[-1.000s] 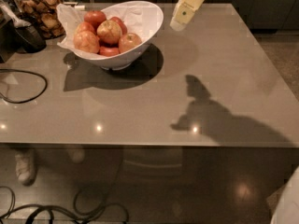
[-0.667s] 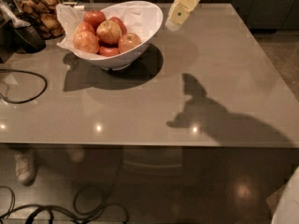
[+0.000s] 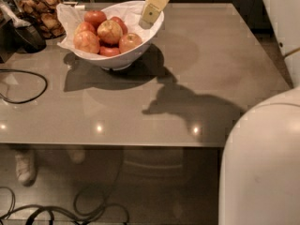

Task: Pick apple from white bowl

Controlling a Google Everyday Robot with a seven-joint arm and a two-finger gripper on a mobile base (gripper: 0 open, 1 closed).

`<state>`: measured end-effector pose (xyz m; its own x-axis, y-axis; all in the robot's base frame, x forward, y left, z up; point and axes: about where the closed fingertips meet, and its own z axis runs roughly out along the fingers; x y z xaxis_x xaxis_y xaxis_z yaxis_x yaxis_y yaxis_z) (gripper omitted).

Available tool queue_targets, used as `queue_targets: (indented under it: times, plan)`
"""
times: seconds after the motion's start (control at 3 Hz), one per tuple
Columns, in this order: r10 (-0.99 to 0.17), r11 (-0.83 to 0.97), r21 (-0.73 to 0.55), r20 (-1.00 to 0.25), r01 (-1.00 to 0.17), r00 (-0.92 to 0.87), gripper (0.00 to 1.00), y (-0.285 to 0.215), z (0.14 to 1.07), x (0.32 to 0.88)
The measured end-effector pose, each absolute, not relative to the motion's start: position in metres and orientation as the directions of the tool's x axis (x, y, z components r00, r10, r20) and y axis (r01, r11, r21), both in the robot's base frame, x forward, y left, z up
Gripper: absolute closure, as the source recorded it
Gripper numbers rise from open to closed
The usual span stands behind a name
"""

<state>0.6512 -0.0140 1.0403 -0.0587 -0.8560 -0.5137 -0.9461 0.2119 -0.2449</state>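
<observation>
Hand above right rim of bowl, openness impossible to tell; apple just left, lower, near.

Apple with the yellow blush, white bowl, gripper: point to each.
apple (image 3: 109, 31): camera view, its top skin.
white bowl (image 3: 123, 59): camera view, front wall.
gripper (image 3: 149, 18): camera view, tip above the bowl's rim.

Six or seven apples, one white bowl, one pincer above it.

The gripper hangs tilted at top centre, tip down-left; pale bulk lower right, perhaps the arm.
</observation>
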Motion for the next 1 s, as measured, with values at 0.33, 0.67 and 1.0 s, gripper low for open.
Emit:
queue_targets:
  times: [0.33,0.67,1.0]
  plan:
    - [-0.851,0.215,-0.253,-0.522,-0.943,-0.054,0.00,-0.010,1.041,0.656]
    - [-0.830,0.231,-0.237,-0.553,-0.944,-0.064,0.00,-0.003,1.036,0.665]
    - [-0.805,0.255,-0.173,-0.583,-0.951,-0.110,0.00,0.008,1.016,0.677]
